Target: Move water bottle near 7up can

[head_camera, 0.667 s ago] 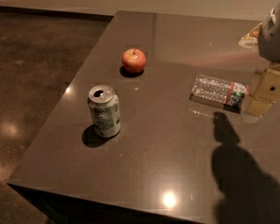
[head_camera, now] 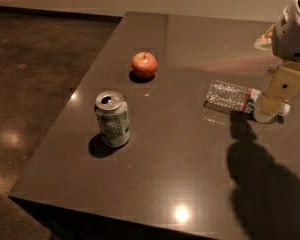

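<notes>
A dark brown, glossy stone-look bench [head_camera: 190, 159] carries three things. The small clear crinkled plastic water bottle [head_camera: 227, 96] lies on its side at about 3 o'clock from the middle of the bench. Its base points to 9 o'clock and its red-and-white label band and white cap end point to 3 o'clock. Whether any liquid is inside it cannot be told.

The silver-topped 7up can with pale green-and-white sides [head_camera: 112, 120] stands upright at about 8 o'clock. The drinking hole in its lid is open, and what is in the can does not show. The bottle is well apart from the can, at roughly 2 o'clock from it.

A round red apple [head_camera: 144, 65] sits at about 11 o'clock on the bench, near the can at its 1 o'clock and apart from it.

The gripper [head_camera: 270, 109], tan below a white arm housing, hangs at the bench's 3 o'clock edge, right at the cap end of the bottle and covering part of it. It is spread wide, not clamped on the bottle. The arm's dark shadow falls on the bench at 5 o'clock.
</notes>
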`<state>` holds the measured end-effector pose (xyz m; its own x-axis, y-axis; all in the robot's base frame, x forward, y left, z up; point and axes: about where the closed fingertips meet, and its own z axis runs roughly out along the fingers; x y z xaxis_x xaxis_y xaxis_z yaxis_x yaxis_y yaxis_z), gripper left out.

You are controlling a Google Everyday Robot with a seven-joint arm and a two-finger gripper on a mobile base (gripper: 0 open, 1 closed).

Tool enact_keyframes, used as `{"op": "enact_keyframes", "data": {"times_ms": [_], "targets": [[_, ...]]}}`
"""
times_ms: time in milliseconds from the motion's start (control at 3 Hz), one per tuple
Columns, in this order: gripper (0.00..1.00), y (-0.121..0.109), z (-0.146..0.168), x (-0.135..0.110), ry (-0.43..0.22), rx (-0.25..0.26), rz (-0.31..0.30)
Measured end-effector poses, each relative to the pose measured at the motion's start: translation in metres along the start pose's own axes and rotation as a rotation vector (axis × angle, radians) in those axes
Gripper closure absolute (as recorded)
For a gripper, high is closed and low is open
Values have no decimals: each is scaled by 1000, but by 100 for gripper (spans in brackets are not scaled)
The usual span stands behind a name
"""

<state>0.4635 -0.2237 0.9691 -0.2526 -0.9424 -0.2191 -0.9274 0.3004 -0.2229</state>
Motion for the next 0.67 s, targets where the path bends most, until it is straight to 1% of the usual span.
{"op": "enact_keyframes", "data": {"times_ms": [333,667], "targets": [[0,-29,30,1,-8,-28,59],[0,-61,73,12,18,-40,100]]}}
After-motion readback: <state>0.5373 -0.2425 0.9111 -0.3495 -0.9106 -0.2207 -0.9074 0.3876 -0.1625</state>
